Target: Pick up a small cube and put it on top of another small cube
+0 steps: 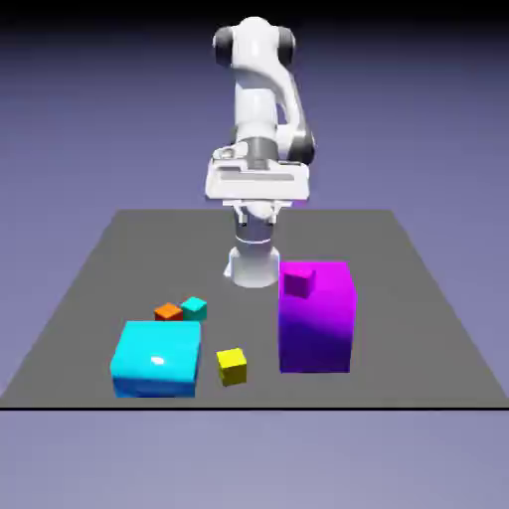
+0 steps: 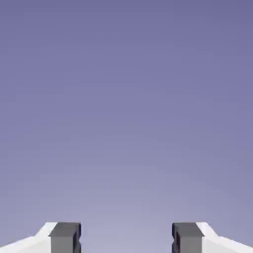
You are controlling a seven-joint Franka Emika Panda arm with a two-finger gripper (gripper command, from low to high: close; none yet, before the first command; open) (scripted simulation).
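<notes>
While the pincer [image 2: 126,239] hangs high above the far part of the worktop [image 1: 418,328], its two grey tips stand apart in the hand view with nothing but blue-violet backdrop between them, so it is released and carries nothing. The small yellow cube [image 1: 232,366] rests on the worktop near the front edge, just beside the big cyan block [image 1: 156,358] and between it and the tall purple block [image 1: 316,316]. From the hand, it lies well below and toward the camera, slightly to the exterior view's left. Being a cube, it has no long axis. The small orange cube [image 1: 168,311] and small teal cube [image 1: 194,307] sit touching behind the cyan block, likely candidates for the base.
</notes>
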